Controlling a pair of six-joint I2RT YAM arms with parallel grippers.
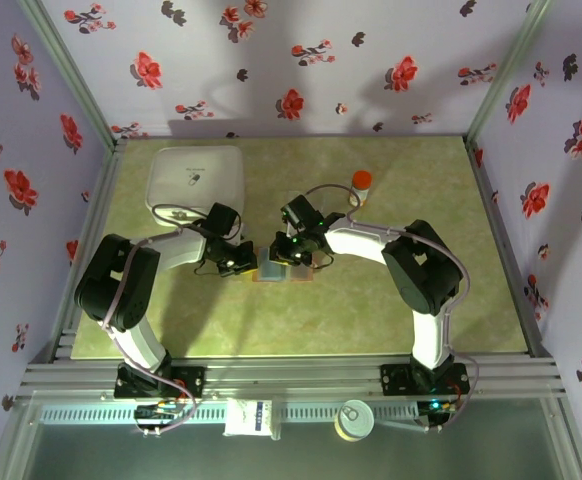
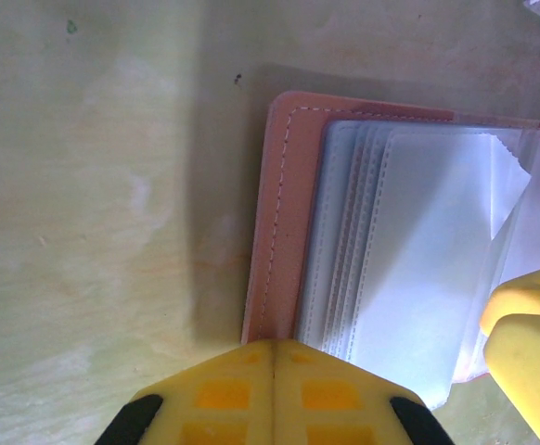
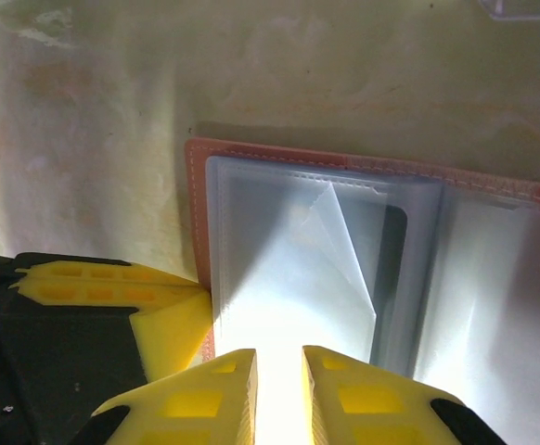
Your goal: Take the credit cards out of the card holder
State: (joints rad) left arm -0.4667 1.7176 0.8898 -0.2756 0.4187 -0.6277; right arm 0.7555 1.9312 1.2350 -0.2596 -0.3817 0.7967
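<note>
1. Two grippers are on the job. Right gripper (image 3: 279,394): fingers a narrow slit apart at bottom centre of the right wrist view, with a pale sheet running into the slit. Can't tell through the glare whether it's pinched or just straddled, or whether it's card or sleeve.
2. Left gripper (image 2: 275,394): fully closed, tips together at bottom centre of the left wrist view. It sits on the left edge of the tan cover of the card holder (image 2: 275,213). Reads as a hold-down, not a grasp.
3. The card holder lies open and flat at centre of the top view, between the two grippers, with its long axis left-right there. The clear sleeves (image 3: 279,250) run up-frame from the right fingers. One has a folded corner (image 3: 344,232).
4. Credit cards: can't separate them from the sleeves, too washed out.
5. Key relation: the holder is directly ahead of the right gripper, so extraction likely means pulling down-frame while the left pins the cover. The right arm is better placed to pull.
</note>
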